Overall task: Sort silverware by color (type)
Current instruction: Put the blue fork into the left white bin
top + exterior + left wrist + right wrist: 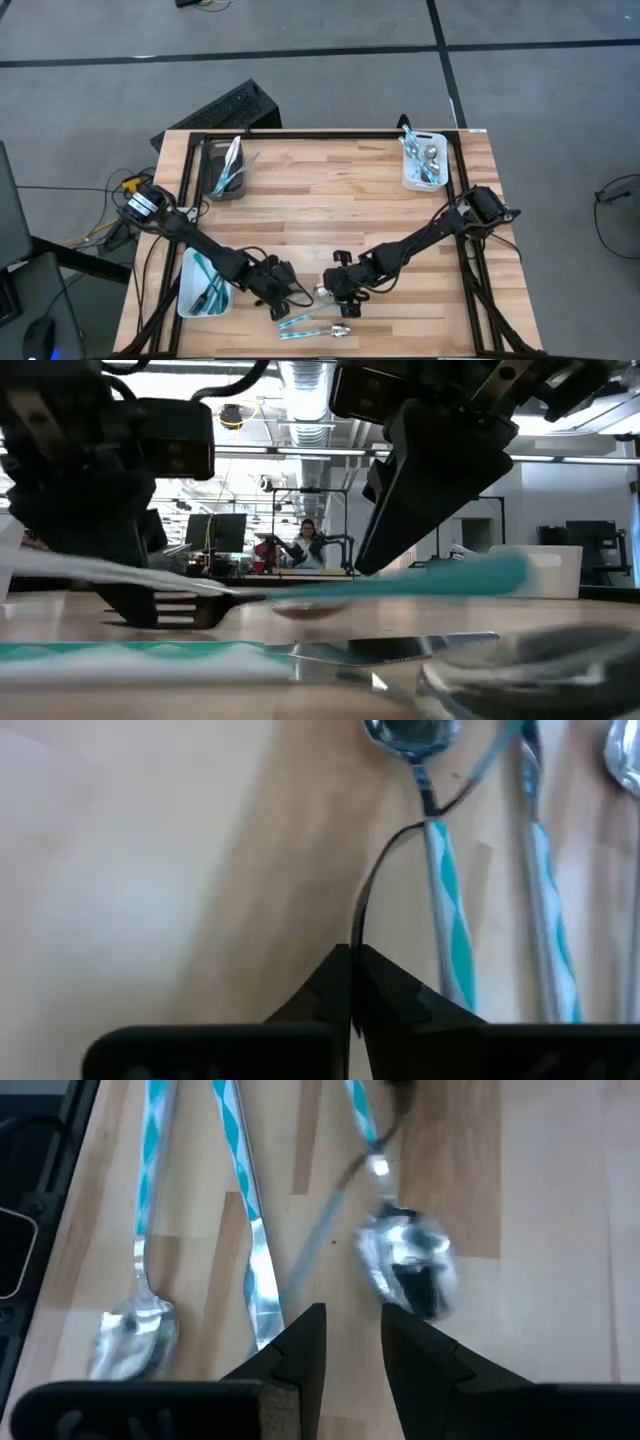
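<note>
Wooden table [330, 190] carries bins at its corners and loose silverware [315, 325] near the front edge. Left gripper [283, 296] is pinched fully shut, apparently empty; right gripper [335, 291] hangs part open over a spoon [405, 1265]. Best to lower squarely astride one handle before closing.

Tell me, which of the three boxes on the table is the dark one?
The dark bin at the table's far left corner. The other two are white: one at the far right corner, one by the left edge.
</note>
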